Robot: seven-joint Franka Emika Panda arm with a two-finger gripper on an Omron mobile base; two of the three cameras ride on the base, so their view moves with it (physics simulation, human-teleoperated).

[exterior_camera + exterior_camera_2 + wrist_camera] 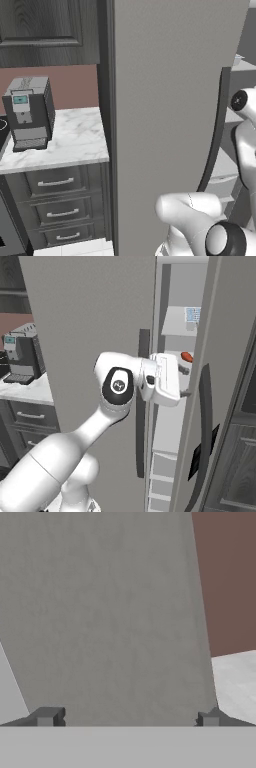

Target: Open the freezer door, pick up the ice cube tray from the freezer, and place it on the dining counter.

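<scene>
So the freezer door (90, 331) is swung partly out, and the arm has its gripper (184, 381) poked into the gap beside the dark bar handle (143, 401), with the jaws spread wide and nothing between them (the hand view just looks at flat grey panel with both tips far apart). The ice cube tray (192, 314) looks like the pale blue thing up on a white shelf near the top of the freezer (172, 421), toward the shelf's right edge, well above where the hand is. There's also a small red item (186, 356) on a lower shelf, right by the wrist. The robot probably needs that door wider before going in; as it stands the opening looks tight, so the forearm could catch the door's edge or the handle on the way up. Reaching higher, the wrist might also knock the red thing off its shelf, or the fingers could shove the tray back instead of straddling it.
</scene>
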